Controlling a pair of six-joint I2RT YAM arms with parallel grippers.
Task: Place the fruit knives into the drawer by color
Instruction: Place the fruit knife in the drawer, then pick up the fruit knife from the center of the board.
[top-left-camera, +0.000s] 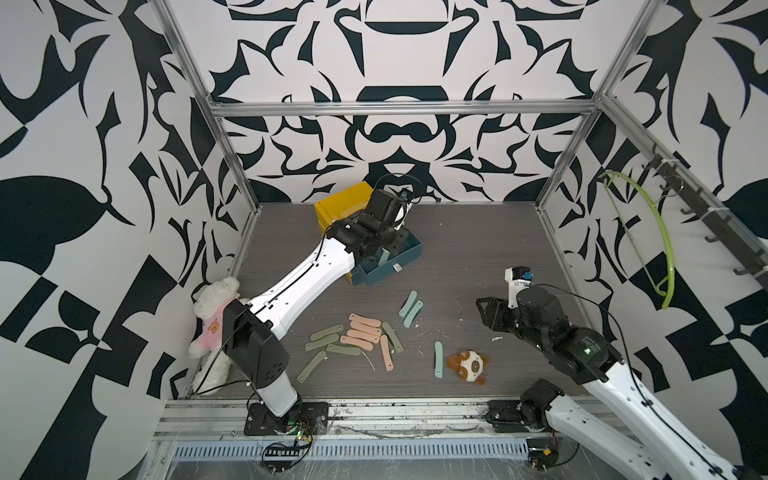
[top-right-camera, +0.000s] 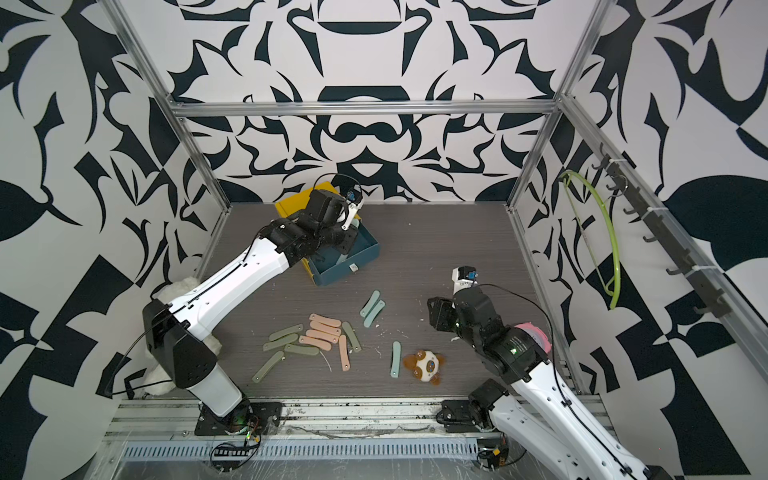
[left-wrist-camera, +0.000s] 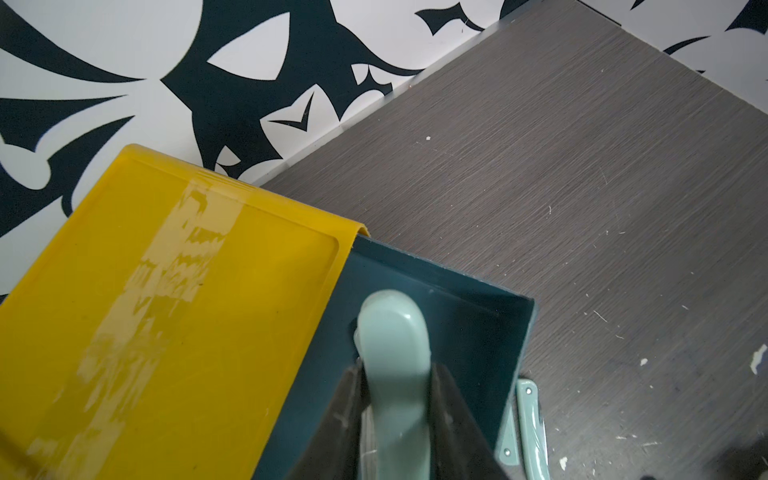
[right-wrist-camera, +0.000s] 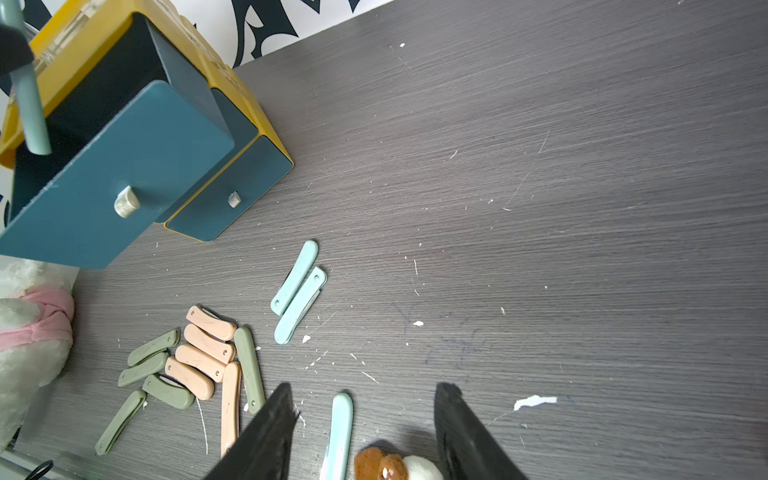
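My left gripper (left-wrist-camera: 395, 374) is clamped on a teal knife (left-wrist-camera: 392, 340) and holds it over the pulled-out top drawer (left-wrist-camera: 482, 328) of the yellow cabinet (left-wrist-camera: 166, 311). On the table (top-left-camera: 478, 249) in front lie the green knives (top-left-camera: 327, 332), the peach knives (top-left-camera: 365, 332), a teal pair (top-left-camera: 409, 305) and a lone teal knife (top-left-camera: 438, 360) just beside a brown toy (top-left-camera: 467, 365). My right gripper (right-wrist-camera: 365, 390) hangs above bare table, behind and to the right of that lone knife, jaws apart and holding nothing.
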